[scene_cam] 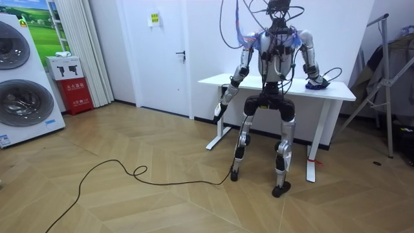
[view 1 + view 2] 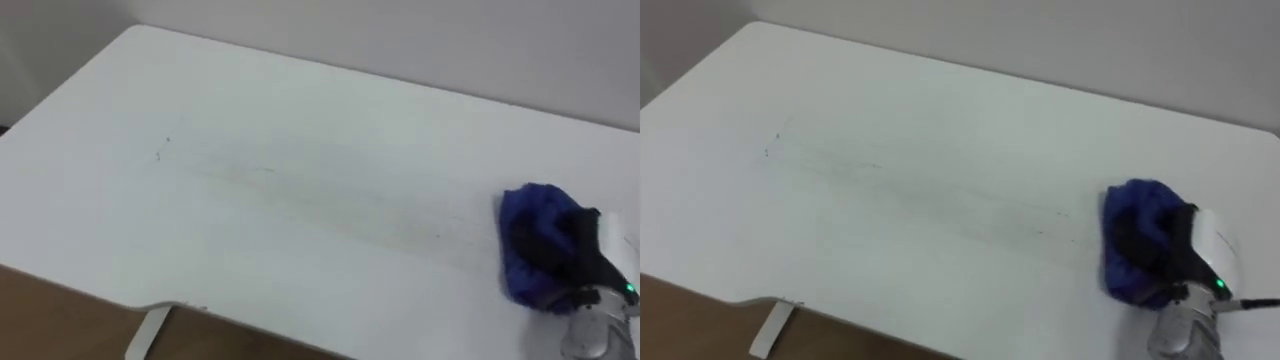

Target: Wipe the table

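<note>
A white table (image 2: pixel 250 150) spreads below me, with faint streaks and small dark specks (image 2: pixel 160 153) across its middle. Near the table's right end lies a bunched blue cloth (image 2: pixel 530 215). My right hand (image 2: pixel 565 250) lies on it, dark fingers curled into the folds. The right eye view has the same cloth (image 2: pixel 1135 205) and hand (image 2: pixel 1165 245). In the room view I stand at the table's (image 1: pixel 220 81) near side, facing it. My right arm reaches to the cloth (image 1: pixel 317 83), and my left hand (image 1: pixel 220 110) hangs by my side below the tabletop.
The table's front edge (image 2: pixel 90 290) runs along the lower left, with wooden floor under it. Behind the table is a wall. The room view has washing machines (image 1: pixel 19 84) and a red box (image 1: pixel 77 94) at its left, and a metal rack (image 1: pixel 388 84) at its right.
</note>
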### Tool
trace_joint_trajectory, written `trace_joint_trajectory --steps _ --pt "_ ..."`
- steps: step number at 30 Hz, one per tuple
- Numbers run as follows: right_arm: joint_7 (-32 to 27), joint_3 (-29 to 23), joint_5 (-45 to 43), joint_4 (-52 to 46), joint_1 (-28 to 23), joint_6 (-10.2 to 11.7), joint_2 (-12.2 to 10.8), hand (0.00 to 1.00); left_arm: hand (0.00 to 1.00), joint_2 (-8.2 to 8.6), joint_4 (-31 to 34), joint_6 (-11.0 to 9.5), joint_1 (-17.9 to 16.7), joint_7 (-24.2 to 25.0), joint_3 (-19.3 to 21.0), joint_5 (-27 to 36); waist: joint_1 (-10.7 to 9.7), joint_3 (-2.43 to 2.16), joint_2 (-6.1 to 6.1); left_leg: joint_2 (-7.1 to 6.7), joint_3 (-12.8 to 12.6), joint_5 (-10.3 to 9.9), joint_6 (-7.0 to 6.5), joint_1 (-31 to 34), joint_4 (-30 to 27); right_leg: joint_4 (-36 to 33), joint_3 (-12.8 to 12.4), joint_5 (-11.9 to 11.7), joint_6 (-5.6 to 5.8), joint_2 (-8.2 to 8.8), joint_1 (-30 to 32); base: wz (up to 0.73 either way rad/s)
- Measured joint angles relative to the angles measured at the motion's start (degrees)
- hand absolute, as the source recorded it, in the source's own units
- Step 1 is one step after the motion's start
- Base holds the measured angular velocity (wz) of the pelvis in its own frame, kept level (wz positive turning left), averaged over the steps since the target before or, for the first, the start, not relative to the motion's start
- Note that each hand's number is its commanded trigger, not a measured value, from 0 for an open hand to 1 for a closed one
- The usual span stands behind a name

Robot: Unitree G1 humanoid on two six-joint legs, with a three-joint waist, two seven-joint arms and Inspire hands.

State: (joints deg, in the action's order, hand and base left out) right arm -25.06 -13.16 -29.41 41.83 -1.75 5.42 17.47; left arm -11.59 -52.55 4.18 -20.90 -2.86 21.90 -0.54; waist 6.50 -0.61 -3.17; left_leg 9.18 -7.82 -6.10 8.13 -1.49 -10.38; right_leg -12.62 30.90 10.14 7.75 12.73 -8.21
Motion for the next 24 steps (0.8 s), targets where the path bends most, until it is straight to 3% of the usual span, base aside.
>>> trace_joint_trajectory --steps 2,5,6,8,9,11,12,14,15,19,20,21,24 --pt "0.8 0.5 0.6 -0.5 0.6 -1.6 0.3 1.0 0.0 0.1 0.0 0.0 0.1 0.0 -1.1 0.5 0.3 -0.22 0.38 0.0 0.0 0.0 0.0 -0.1 -0.1 -0.2 -0.4 -0.1 0.0 0.0 0.1 -0.07" --pt "2.7 3.5 -0.6 -2.8 4.3 -8.0 0.1 1.0 0.0 0.77 -0.3 0.2 1.7 -0.6 -4.2 1.0 2.9 -0.13 1.34 0.07 0.0 -0.1 -0.07 -0.3 -0.1 -0.6 -2.4 -1.0 -0.46 -0.16 1.5 -0.34" --pt "4.6 6.5 -2.2 -5.4 5.8 -11.1 -0.7 1.0 0.0 1.23 -0.4 0.5 2.4 -0.6 -5.2 0.8 5.0 -0.13 1.53 0.07 0.0 -0.1 -0.09 -0.1 0.3 -1.1 -4.2 -1.4 -0.86 -0.34 3.2 -0.65" --pt "8.3 13.8 -5.1 -9.2 9.7 -13.7 -2.1 1.0 0.0 1.94 -1.2 0.8 3.8 -0.6 -5.4 0.3 7.8 -0.07 1.4 0.08 0.1 -0.1 -0.08 0.1 0.8 -1.2 -6.8 -2.3 -1.59 -1.11 5.3 -0.67" --pt "10.4 18.9 -7.5 -10.4 13.7 -13.8 -3.7 1.0 0.0 2.28 -1.6 1.2 4.2 -0.4 -5.4 0.3 8.5 0.24 1.5 0.28 0.3 0.0 -0.21 0.8 0.8 -1.2 -7.4 -2.6 -1.88 -1.47 5.8 -0.39" --pt "13.4 23.6 -10.5 -10.6 18.8 -12.7 -7.0 1.0 0.0 2.62 -1.6 1.7 5.4 0.1 -5.8 0.4 9.3 0.51 1.2 0.27 0.9 0.1 -0.23 1.4 0.6 -1.2 -7.1 -2.7 -1.93 -1.48 6.9 0.06" --pt "14.5 24.7 -12.0 -10.7 21.3 -11.7 -8.3 1.0 0.0 2.58 -1.2 1.7 5.6 1.0 -5.9 0.4 10.9 0.49 0.8 0.21 1.3 0.1 -0.27 2.1 0.5 -1.0 -6.8 -2.7 -1.88 -1.48 7.2 0.2" --pt "15.1 25.4 -12.2 -10.5 23.6 -10.5 -8.6 1.0 0.0 2.2 -0.8 1.9 4.8 1.6 -5.9 0.4 11.6 0.58 0.04 -0.17 3.0 0.2 -0.33 3.3 0.4 -0.3 -5.1 -2.8 -1.79 -1.44 6.9 0.42" --pt "15.1 25.2 -12.1 -10.3 23.8 -10.1 -8.3 1.0 0.0 1.98 -0.2 1.9 2.9 2.0 -5.9 0.4 11.5 0.71 -0.29 -0.33 3.9 0.2 -0.37 3.4 0.3 0.2 -4.1 -2.8 -1.68 -1.44 6.1 0.48" --pt "12.4 21.1 -11.9 -4.4 16.7 -7.7 -5.3 1.0 0.0 1.56 -0.3 2.0 -2.2 2.5 -4.5 0.3 9.3 0.73 -0.34 -0.79 6.6 0.2 -0.47 2.4 0.3 0.5 -0.6 -2.8 -1.56 -1.41 2.6 0.48" --pt "10.8 15.7 -8.6 -3.2 12.9 -3.7 -4.8 1.0 0.0 1.51 -1.3 1.8 -3.1 2.5 -2.6 0.0 8.5 0.66 -0.39 -1.03 6.5 0.2 -0.5 2.3 0.3 1.0 -0.4 -2.6 -1.29 -1.34 2.0 0.2" --pt "9.2 12.7 -7.8 -2.6 10.7 -1.8 -4.2 1.0 0.0 1.49 -2.3 1.7 -4.4 2.5 -0.6 -0.3 6.8 0.72 -0.29 -1.16 6.3 0.1 -0.52 1.9 0.4 1.2 -0.1 -2.4 -0.87 -1.15 1.3 0.17" --pt "5.5 4.5 -3.4 -0.1 5.4 1.4 -2.0 1.0 0.0 1.18 -2.9 1.5 -5.2 2.1 3.5 -1.3 3.6 0.57 -0.33 -1.61 6.2 0.1 -0.64 1.8 0.3 2.0 0.8 -2.0 -0.42 -0.85 0.4 0.13"
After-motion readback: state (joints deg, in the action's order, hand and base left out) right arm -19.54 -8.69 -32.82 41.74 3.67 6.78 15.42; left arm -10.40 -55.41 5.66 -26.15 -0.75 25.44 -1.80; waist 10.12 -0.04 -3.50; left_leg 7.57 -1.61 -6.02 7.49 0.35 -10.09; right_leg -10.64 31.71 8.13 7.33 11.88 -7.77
